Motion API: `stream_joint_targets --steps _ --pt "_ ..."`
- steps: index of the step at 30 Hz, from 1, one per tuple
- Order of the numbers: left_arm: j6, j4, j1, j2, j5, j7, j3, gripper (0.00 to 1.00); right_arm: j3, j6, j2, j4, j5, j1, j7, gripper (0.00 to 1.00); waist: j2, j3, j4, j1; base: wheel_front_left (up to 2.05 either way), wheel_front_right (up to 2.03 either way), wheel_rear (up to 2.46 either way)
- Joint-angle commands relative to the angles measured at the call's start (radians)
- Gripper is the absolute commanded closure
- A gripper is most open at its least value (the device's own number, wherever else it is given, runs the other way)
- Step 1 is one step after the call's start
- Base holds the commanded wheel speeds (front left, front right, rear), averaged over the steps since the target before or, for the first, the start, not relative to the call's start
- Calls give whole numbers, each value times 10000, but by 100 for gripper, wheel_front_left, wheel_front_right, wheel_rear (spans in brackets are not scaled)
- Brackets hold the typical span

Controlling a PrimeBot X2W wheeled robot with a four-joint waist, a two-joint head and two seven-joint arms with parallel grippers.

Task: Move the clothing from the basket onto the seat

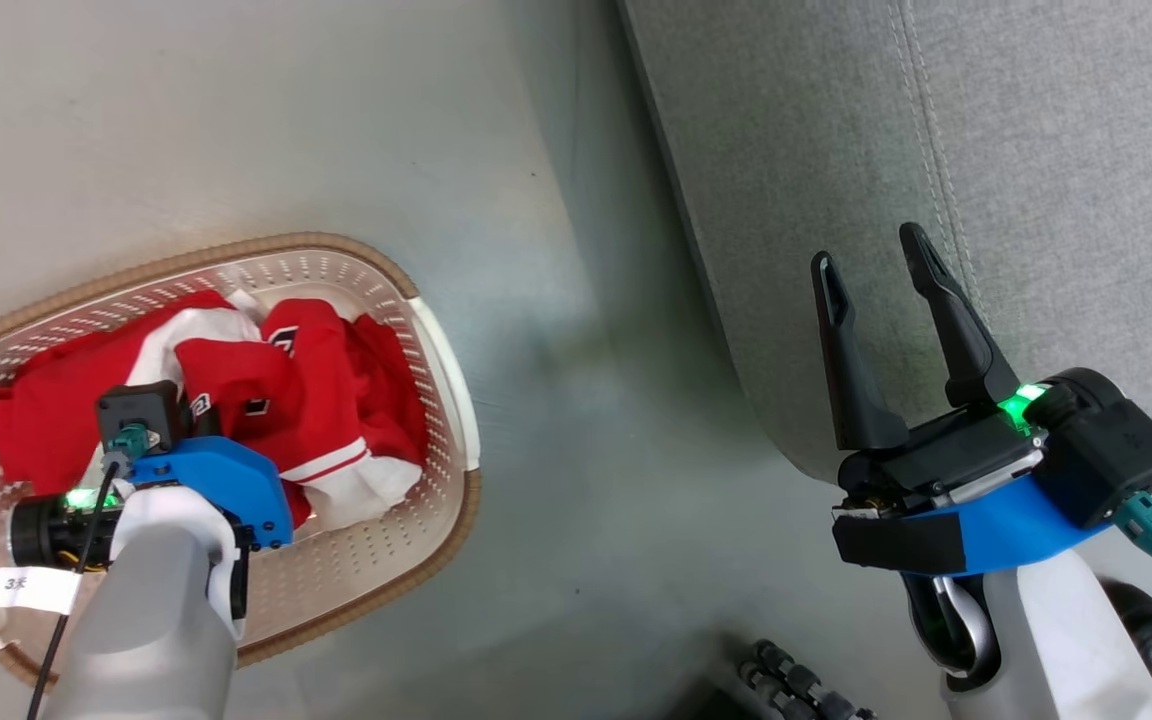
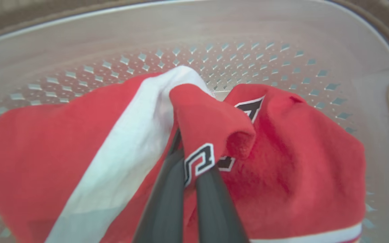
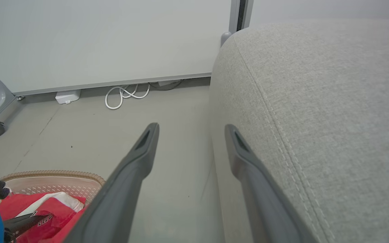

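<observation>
Well, your left gripper (image 2: 185,158) is clamped shut on a bunched fold of the clothing (image 1: 326,400), which lies heaped in the basket (image 1: 376,590) on your left. It looks soft and light and will likely drape and trail, so lift high over the basket wall. Your right gripper (image 1: 874,262) hangs wide open and empty, just beside the seat (image 1: 1036,150); bare floor (image 1: 586,450) lies between.

The clothing (image 1: 236,390) is red with white stripes and black-and-white numerals, the basket (image 1: 366,590) cream, dotted with holes, its rim (image 1: 286,243) braided brown, the seat (image 1: 1036,150) grey with stitched seams, the floor (image 1: 236,120) plain grey.
</observation>
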Motion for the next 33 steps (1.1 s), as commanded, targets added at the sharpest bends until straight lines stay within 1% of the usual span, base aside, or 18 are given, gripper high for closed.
stream_joint_targets --steps 1,5,10,18,23,28,33 --pt "-46 -30 -86 -56 -83 -37 -40 100 -28 5 -11 41 -119 -113 -48 0 -1 -203 211 0 0 0 0" --pt "-161 -26 47 -344 -109 -85 -120 100 -102 5 -11 127 -372 -139 -48 0 -1 -678 601 0 0 0 0" --pt "-499 -255 366 -598 -141 -103 -217 100 -71 5 -16 310 -713 -32 -46 0 -1 -1510 1032 0 0 0 0" --pt "-850 -868 1324 -982 -94 -101 -441 100 -232 5 -18 756 -1145 478 -45 0 -1 -3258 1718 0 0 0 0" --pt "-1067 -1194 1925 -1155 -281 -103 -514 100 -239 5 -19 1020 -1300 898 -45 0 -1 -4379 2091 0 0 0 0" --pt "-1304 -1451 2442 -1256 -422 -103 -818 100 -338 5 -21 1277 -1435 1346 -44 0 -1 -5432 2489 0 0 0 0" --pt "-1474 -1723 2647 -1291 -673 -104 -1487 100 -432 5 -18 1447 -1474 1790 -44 0 -1 -6256 2925 0 0 0 0"
